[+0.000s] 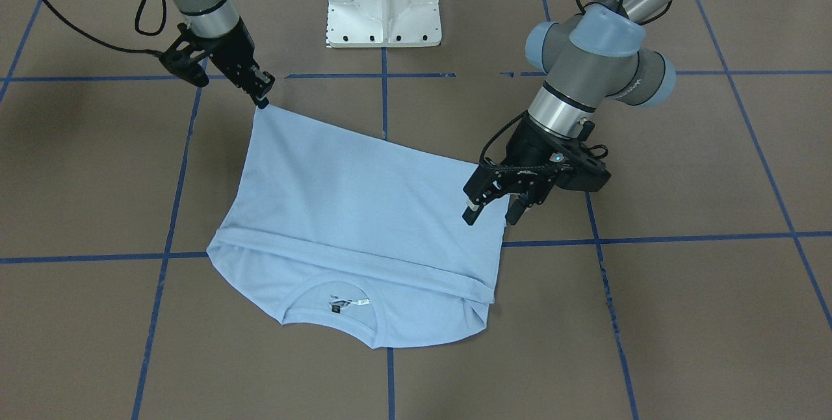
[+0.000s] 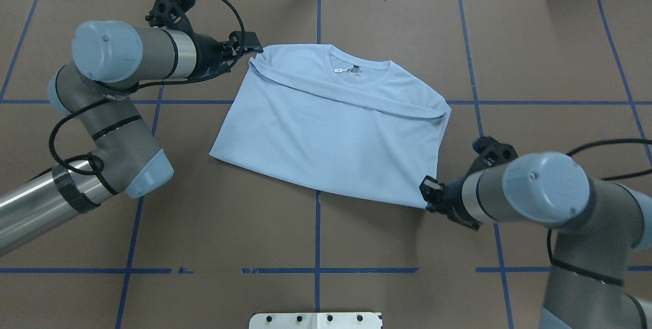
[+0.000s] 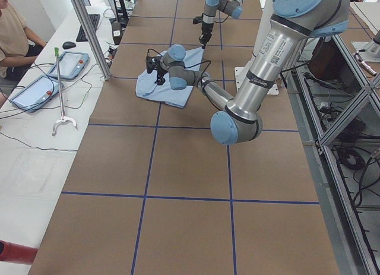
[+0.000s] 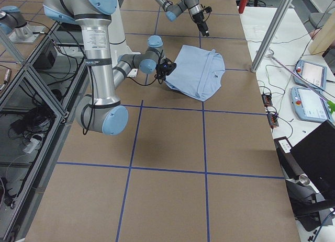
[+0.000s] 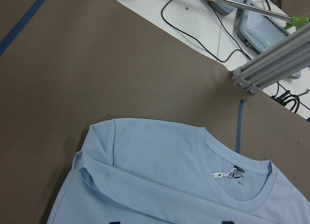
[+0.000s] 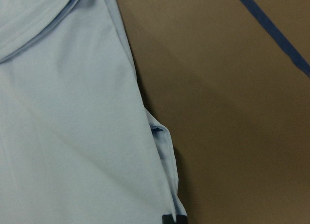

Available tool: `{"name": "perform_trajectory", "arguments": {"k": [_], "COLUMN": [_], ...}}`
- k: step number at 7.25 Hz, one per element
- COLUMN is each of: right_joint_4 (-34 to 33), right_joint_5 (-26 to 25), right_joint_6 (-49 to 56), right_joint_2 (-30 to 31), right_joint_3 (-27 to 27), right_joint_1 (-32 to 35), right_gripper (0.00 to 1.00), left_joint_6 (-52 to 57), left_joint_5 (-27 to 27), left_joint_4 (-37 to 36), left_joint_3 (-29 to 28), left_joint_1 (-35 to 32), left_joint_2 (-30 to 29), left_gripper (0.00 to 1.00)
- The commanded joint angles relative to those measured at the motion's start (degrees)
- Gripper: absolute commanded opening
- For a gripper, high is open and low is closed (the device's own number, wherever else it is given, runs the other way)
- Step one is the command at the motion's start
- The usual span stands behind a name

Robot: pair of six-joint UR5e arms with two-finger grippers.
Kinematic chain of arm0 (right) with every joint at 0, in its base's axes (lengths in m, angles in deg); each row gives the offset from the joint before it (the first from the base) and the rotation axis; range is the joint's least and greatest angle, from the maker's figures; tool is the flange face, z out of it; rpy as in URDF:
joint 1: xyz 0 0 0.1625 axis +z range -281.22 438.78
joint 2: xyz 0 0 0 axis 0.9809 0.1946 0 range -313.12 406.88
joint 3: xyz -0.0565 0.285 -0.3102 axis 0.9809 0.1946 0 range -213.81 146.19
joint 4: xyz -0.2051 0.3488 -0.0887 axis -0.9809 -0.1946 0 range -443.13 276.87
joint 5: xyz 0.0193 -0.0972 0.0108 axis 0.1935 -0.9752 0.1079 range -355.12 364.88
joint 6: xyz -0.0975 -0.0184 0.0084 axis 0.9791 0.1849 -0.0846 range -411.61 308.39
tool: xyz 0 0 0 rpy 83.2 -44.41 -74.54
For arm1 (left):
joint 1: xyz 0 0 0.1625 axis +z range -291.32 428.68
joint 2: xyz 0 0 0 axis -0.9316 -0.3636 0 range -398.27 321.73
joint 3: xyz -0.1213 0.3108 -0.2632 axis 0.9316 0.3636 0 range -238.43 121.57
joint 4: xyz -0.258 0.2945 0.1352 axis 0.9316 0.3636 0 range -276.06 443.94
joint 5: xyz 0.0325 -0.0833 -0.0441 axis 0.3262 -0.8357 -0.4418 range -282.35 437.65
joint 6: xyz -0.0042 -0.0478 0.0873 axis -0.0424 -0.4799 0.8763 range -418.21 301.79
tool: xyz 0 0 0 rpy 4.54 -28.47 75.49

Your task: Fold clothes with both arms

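Observation:
The light blue T-shirt [image 1: 364,199] lies on the brown table [image 1: 682,316], its lower part folded up over the chest. Its collar and neck label [image 1: 344,306] face away from the robot and also show in the overhead view [image 2: 351,69]. My right gripper [image 1: 263,103] is shut on the shirt's near corner, which is pulled to a point; in the overhead view it [image 2: 427,192] sits at that corner. My left gripper [image 1: 492,213] is open and empty, raised over the shirt's edge by the sleeve fold [image 2: 253,49]. The left wrist view looks down on the collar [image 5: 237,204]. The palm print is hidden.
The white pedestal base [image 1: 383,4] stands behind the shirt. Blue tape lines [image 1: 383,75] grid the table. Beyond the far edge are an aluminium post [image 5: 271,54], cables and tablets [image 3: 71,64], with a seated person [image 3: 15,31] beside them.

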Motion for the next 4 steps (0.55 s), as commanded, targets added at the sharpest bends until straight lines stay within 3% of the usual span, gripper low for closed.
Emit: {"name": "perform_trajectory", "arguments": {"k": [1, 2, 3, 4], "right_joint_4": [-6.07, -6.88, -6.88, -6.88], "right_joint_5": [-0.15, -0.24, -0.85, -1.29], "right_joint_6": [-1.73, -1.82, -1.91, -5.13], "right_joint_2": [7.55, 7.91, 8.53, 8.1], "right_joint_3": [-12.39, -12.77, -12.77, -12.94], "right_joint_1": [-12.92, -19.08, -22.79, -23.7], "right_gripper": [0.0, 0.0, 0.17, 0.99], "left_joint_6": [-9.84, -15.03, -18.47, -18.51], "left_joint_5": [-3.83, -4.74, -4.49, -4.57], "left_joint_4": [-0.21, -0.21, -0.39, -1.35], "left_joint_3": [7.7, 8.06, 9.29, 10.08], "left_joint_1": [3.11, 3.29, 3.9, 5.13], "left_joint_2": [5.35, 5.37, 6.24, 7.38], "left_gripper": [0.99, 0.99, 0.98, 0.98]}}
